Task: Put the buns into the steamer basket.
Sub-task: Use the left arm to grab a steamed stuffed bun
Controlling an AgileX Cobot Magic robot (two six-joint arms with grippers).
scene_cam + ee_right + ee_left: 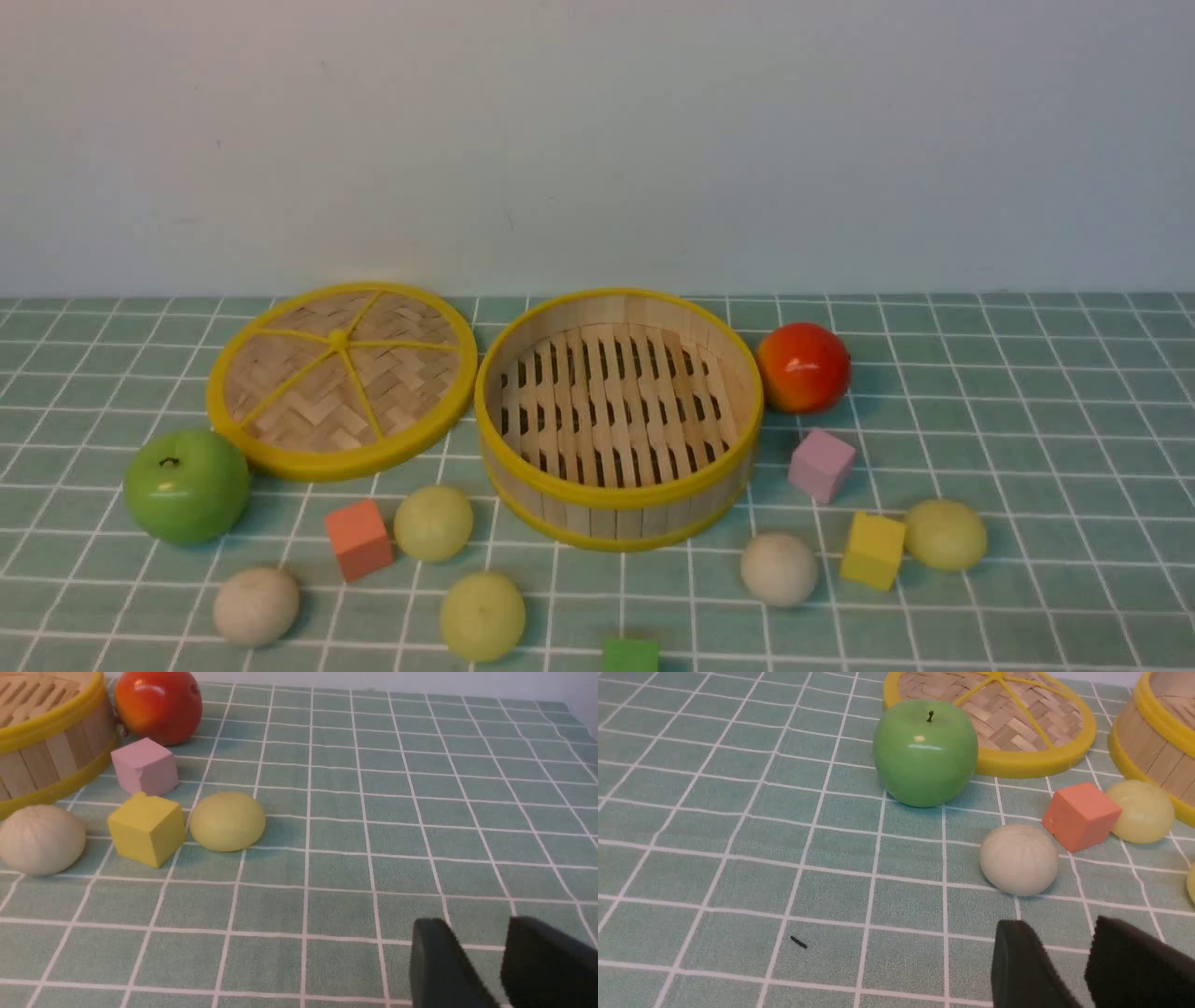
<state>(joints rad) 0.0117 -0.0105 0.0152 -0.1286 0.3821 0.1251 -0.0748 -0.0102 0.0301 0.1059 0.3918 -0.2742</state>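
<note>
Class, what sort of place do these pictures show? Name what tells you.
Probably a tabletop set up for robot practice, not a working kitchen: a bamboo steamer basket sits on a checked cloth among a glossy green apple and coloured cubes, with a plain wall behind.

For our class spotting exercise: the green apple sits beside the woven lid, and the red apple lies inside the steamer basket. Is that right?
Not quite: the red apple is outside the steamer basket, beside it, as the front view shows.
</note>
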